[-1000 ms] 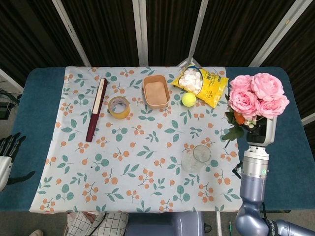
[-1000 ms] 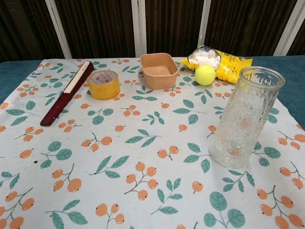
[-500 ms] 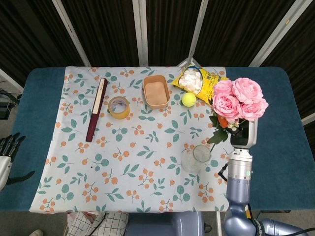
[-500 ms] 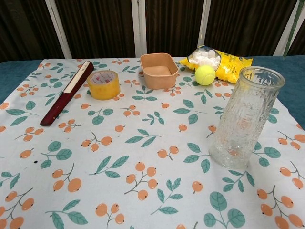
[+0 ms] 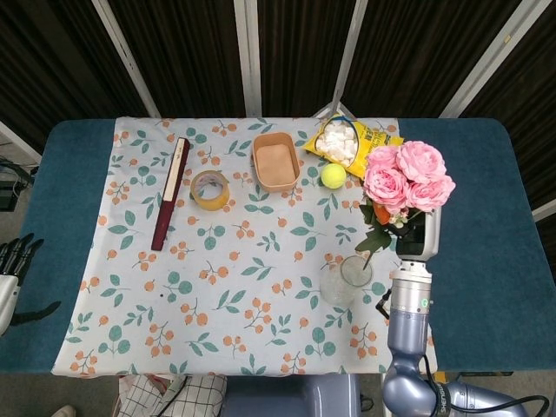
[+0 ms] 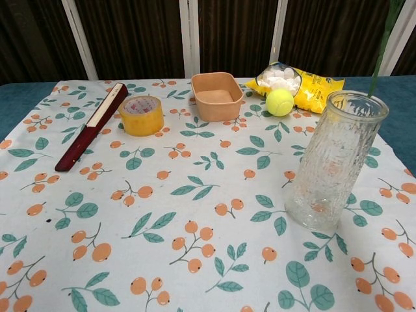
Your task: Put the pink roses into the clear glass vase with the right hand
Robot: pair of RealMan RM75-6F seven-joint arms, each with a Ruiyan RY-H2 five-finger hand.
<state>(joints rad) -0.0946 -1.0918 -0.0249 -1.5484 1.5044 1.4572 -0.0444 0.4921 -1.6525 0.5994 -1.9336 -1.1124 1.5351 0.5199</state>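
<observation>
A bunch of pink roses (image 5: pixel 406 176) with green leaves hangs over the right side of the cloth, held by my right hand (image 5: pixel 419 233), which is mostly hidden under the blooms. Their stem slants down to the mouth of the clear glass vase (image 5: pixel 347 278), which stands upright on the cloth. In the chest view a thin green stem (image 6: pixel 382 49) comes down from the top right to the rim of the vase (image 6: pixel 335 162); I cannot tell if its tip is inside. My left hand (image 5: pixel 12 265) hovers over the table's left edge, holding nothing.
Behind the vase lie a tennis ball (image 5: pixel 332 175) and a yellow marshmallow bag (image 5: pixel 356 146). A tan container (image 5: pixel 276 162), a tape roll (image 5: pixel 210 189) and a dark red folded fan (image 5: pixel 170 193) sit further left on the floral cloth (image 5: pixel 217 287).
My right hand has carried the roses left and towards me, from beyond the cloth's right edge to just above the vase. The stem now shows in the chest view. The left hand stays put.
</observation>
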